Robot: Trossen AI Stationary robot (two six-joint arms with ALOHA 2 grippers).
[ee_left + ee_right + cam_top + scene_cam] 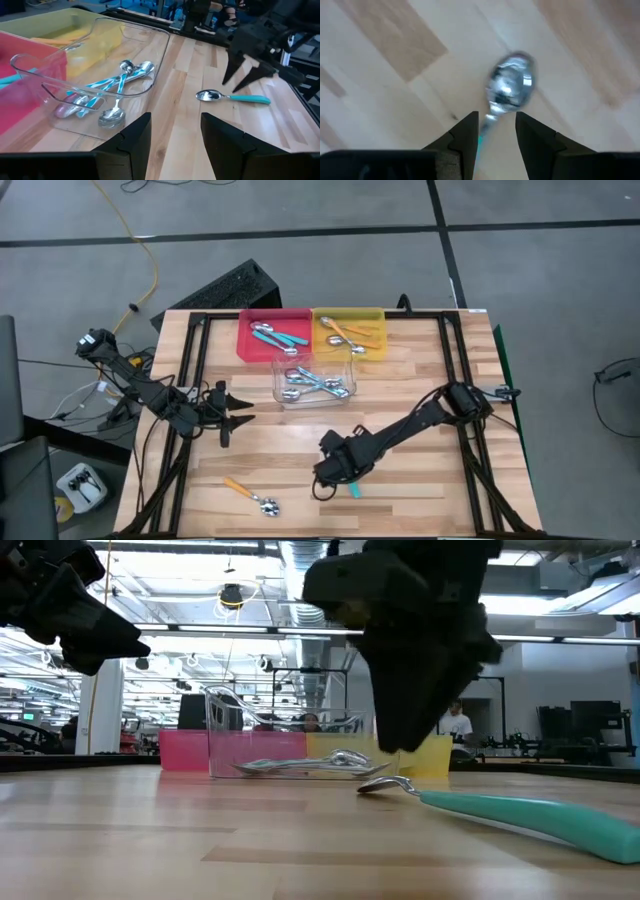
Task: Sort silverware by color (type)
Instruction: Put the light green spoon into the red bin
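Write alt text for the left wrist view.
A teal-handled spoon lies on the wooden table under the right gripper, whose fingers are open above it. Beside it, a clear tray holds several pale blue spoons; the open left gripper frames the foreground.

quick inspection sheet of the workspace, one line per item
surface: wooden table, slatted, inside a black frame
job's things: teal spoon on the wood under the right gripper; orange spoon near the front edge; more spoons in the red tray, yellow tray and clear tray
clutter: nothing seen
grippers: right gripper open, hovering just above the teal spoon, not closed on it; left gripper open, empty, at the table's left
cables: yellow cable on the floor; dark cables along both arms
surroundings: grey floor; person in the room behind
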